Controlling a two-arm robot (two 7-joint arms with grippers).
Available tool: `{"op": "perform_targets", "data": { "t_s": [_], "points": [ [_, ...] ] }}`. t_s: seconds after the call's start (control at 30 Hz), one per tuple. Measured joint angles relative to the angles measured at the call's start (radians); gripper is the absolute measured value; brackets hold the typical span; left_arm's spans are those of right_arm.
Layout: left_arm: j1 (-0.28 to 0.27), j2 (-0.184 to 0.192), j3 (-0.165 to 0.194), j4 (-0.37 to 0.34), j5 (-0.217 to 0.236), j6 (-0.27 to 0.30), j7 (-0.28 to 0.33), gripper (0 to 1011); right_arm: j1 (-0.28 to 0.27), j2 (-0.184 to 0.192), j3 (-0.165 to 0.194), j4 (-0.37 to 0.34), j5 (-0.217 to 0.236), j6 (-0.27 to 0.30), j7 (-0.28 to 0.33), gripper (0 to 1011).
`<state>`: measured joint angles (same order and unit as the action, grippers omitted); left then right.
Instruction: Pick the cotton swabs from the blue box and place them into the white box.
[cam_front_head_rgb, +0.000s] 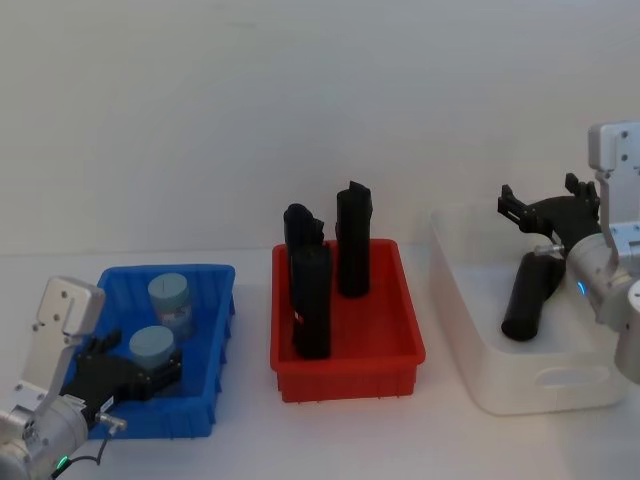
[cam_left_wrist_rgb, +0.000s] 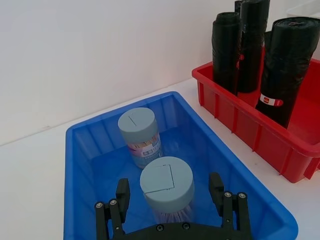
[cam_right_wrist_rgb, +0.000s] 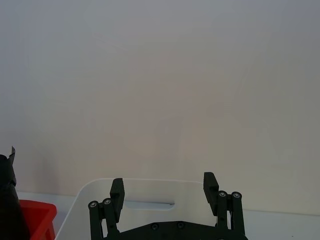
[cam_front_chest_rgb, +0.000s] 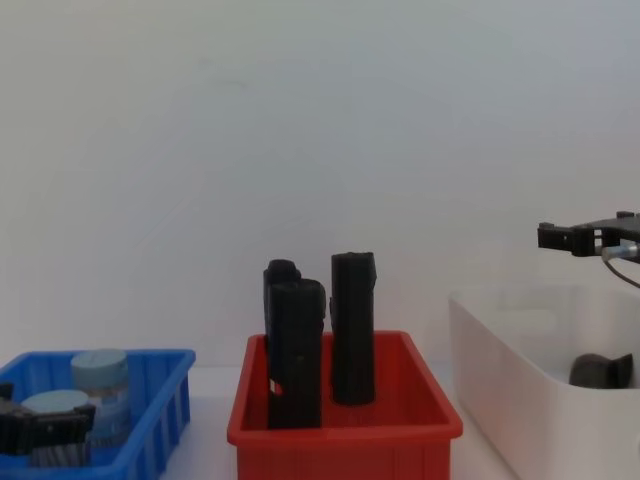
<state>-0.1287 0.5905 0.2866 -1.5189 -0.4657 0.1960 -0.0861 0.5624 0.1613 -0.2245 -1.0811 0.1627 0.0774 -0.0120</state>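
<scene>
The blue box (cam_front_head_rgb: 222, 325) sits at the table's left with two cotton swab tubs in it: a far one (cam_front_head_rgb: 170, 300) and a near one (cam_front_head_rgb: 153, 348). My left gripper (cam_front_head_rgb: 140, 375) is low in the blue box, open, its fingers either side of the near tub (cam_left_wrist_rgb: 166, 185) with small gaps. The far tub (cam_left_wrist_rgb: 138, 132) stands just beyond. On the right is the white box (cam_front_head_rgb: 470, 300), holding a black roll (cam_front_head_rgb: 525, 295). My right gripper (cam_front_head_rgb: 540, 210) hovers open above it, holding nothing.
A red bin (cam_front_head_rgb: 380, 340) stands between the two boxes, with three tall black rolls (cam_front_head_rgb: 352, 240) upright inside. A plain wall runs close behind the table. Bare table lies in front of the bins.
</scene>
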Motion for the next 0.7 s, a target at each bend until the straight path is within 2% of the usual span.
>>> {"op": "perform_targets", "data": {
  "t_s": [0.7],
  "points": [
    [-0.066,-0.029,-0.002,0.077,0.053,0.035,-0.078,1000,0.0,0.0,0.0,0.0,0.0,0.0,0.0,1001]
  ]
}}
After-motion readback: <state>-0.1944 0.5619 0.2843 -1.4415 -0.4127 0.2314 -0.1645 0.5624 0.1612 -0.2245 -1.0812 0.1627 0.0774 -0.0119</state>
